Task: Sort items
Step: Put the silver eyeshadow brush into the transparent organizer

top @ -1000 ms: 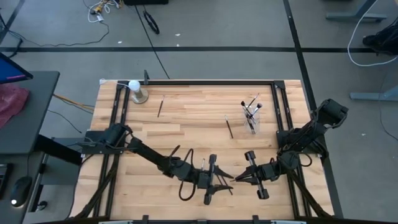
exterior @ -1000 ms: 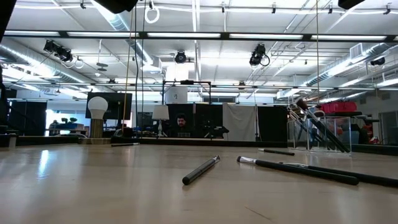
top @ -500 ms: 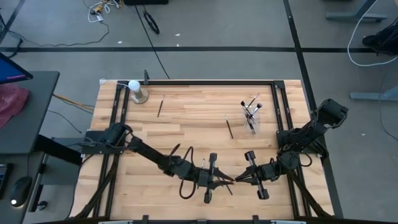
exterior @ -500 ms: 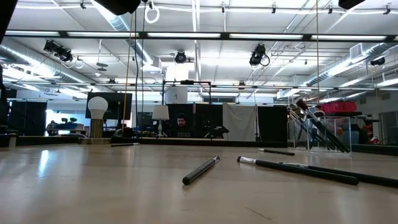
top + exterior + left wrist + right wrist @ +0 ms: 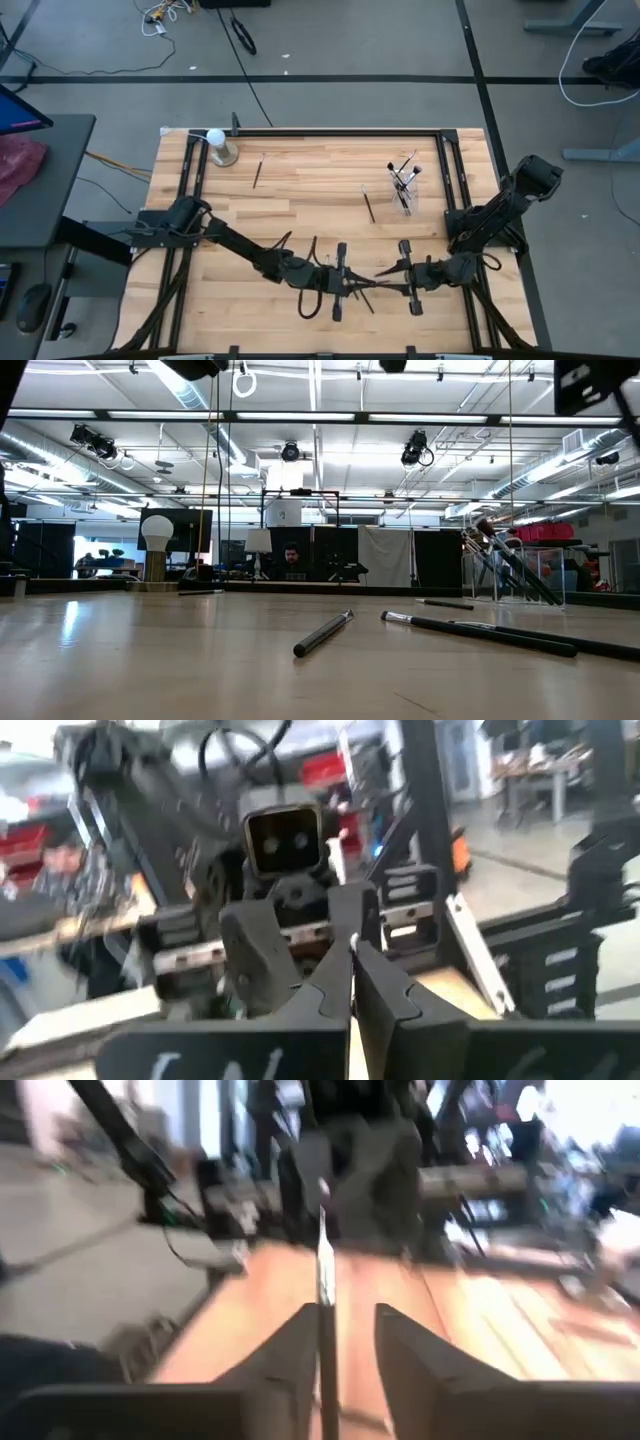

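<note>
A thin dark stick (image 5: pixel 372 287), one of the items, hangs level above the table's near middle between my two grippers. My left gripper (image 5: pixel 352 287) is shut on its left end. My right gripper (image 5: pixel 388 281) faces it from the right, open, its fingers on either side of the stick (image 5: pixel 325 1270); whether one finger still touches it I cannot tell. More brushes stand in a small clear cup (image 5: pixel 405 187). Several loose sticks (image 5: pixel 258 172) (image 5: pixel 368 206) lie flat on the wood. My left gripper pinches the stick's left end (image 5: pixel 352 1020) between its two shut fingers. The fingers come in level from the table's left and lie roughly along the stick. The stick is lifted clear of the table and runs level toward the right gripper.
A white ball on a metallic base (image 5: pixel 218 145) stands at the far left corner. Dark rails frame the table (image 5: pixel 300 130). In the low view, sticks and long brushes (image 5: pixel 475 633) lie on the wood, with the cup (image 5: pixel 505 565) behind.
My left gripper has shut on the stick's left end without leaving its place. My right gripper has opened, tipped more level and drawn slightly toward the table's far side. The stick has stayed in the air between them.
</note>
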You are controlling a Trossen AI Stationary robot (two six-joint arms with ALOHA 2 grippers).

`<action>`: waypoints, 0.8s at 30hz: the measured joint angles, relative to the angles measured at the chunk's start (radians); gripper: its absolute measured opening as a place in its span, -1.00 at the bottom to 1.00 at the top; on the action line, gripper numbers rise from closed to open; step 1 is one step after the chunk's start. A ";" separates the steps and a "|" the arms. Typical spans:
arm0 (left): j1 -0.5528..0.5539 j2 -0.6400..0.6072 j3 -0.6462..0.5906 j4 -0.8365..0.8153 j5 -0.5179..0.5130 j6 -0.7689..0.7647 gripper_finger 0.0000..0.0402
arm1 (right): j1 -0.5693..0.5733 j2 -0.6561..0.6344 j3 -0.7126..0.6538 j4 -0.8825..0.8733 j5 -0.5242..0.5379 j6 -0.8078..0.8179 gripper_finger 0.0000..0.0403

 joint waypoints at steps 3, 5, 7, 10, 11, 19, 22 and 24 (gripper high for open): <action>0.006 -0.020 0.000 -0.088 -0.033 -0.059 -0.99 | 0.002 -0.062 0.000 -0.182 0.031 0.106 -0.29; 0.016 -0.030 0.000 -0.131 -0.036 -0.097 -0.99 | -0.001 -0.097 0.000 -0.284 0.031 0.172 -0.17; 0.029 -0.030 0.000 -0.156 -0.032 -0.138 -0.99 | -0.011 -0.109 0.006 -0.346 0.034 0.218 -0.08; 0.048 -0.030 0.000 -0.180 -0.032 -0.181 -0.99 | -0.025 -0.097 0.033 -0.392 0.034 0.230 -0.03; 0.055 -0.030 0.000 -0.189 -0.028 -0.194 -0.99 | -0.032 -0.089 0.046 -0.406 0.032 0.230 -0.03; 0.069 -0.030 0.000 -0.214 -0.020 -0.224 -0.98 | -0.055 -0.043 0.124 -0.469 0.018 0.210 -0.35; 0.067 -0.030 0.000 -0.211 -0.015 -0.225 -0.98 | -0.055 -0.043 0.127 -0.471 0.012 0.223 -0.64; 0.063 -0.030 0.000 -0.213 -0.014 -0.219 -0.97 | -0.056 -0.043 0.127 -0.477 -0.003 0.246 -0.86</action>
